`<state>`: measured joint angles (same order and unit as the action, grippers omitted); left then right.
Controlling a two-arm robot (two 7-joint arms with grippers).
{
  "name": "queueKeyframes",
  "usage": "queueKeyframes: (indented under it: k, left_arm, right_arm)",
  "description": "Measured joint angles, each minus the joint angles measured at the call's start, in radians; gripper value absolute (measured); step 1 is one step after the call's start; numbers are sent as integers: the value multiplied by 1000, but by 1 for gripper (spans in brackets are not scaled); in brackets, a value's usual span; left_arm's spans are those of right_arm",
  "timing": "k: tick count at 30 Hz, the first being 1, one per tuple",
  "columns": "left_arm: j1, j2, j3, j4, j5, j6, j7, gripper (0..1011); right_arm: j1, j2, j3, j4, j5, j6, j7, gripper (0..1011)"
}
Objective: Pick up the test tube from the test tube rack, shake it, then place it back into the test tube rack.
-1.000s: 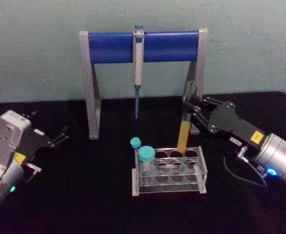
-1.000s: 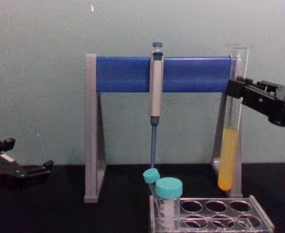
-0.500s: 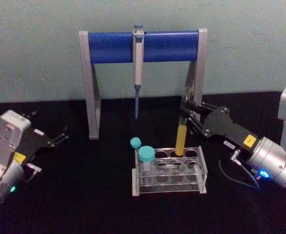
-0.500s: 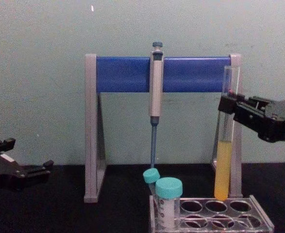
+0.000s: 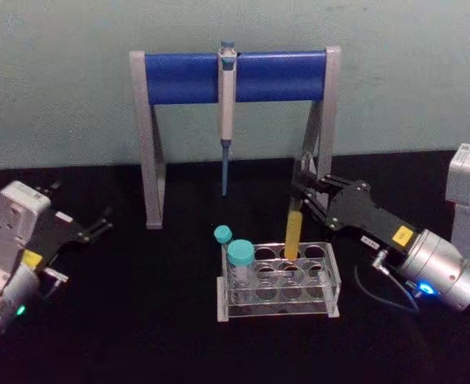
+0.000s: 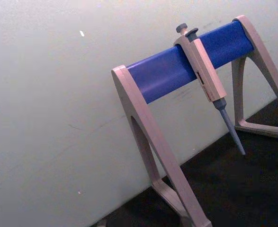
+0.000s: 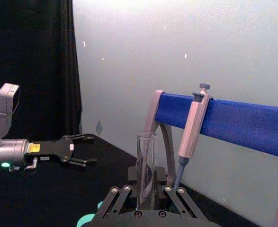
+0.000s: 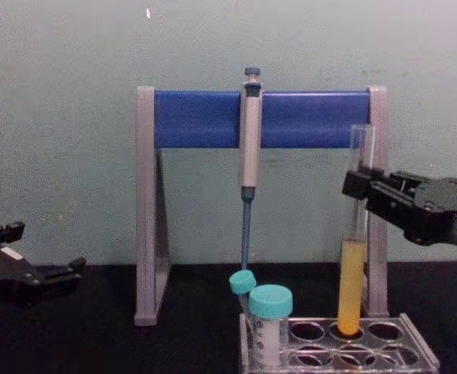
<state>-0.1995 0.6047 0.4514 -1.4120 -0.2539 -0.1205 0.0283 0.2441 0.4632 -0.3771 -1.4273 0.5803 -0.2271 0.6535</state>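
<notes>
Nearly finished, judging by the layout. Pinching the test tube [image 5: 293, 228] high on its clear glass with the right end effector [image 5: 303, 190], pressed in from both sides. Holding it upright over the test tube rack [image 5: 315, 302], rounded tip at the mouth of the middle hole in the back row, seemingly just entering and not yet seated. Yellow liquid low in the glass. Pick-up done; shake probably done too, though impossible to confirm. Left to do: lower to the bottom of the hole, spread the grip, back away without knocking the teal-capped tubes [image 5: 240, 254] at the rack's left end. Left end effector [image 5: 98, 224] parked at the left side of the counter [image 5: 138, 336], well apart from the rack, spread and empty.
</notes>
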Motion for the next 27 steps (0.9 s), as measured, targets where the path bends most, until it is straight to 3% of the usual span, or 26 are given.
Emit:
queueKeyframes:
  k: [27]
  left_arm:
    - [0,0,0,0,0,0,0,1001]
  right_arm:
    - [28,-19,-17,60,-17,16,7,229]
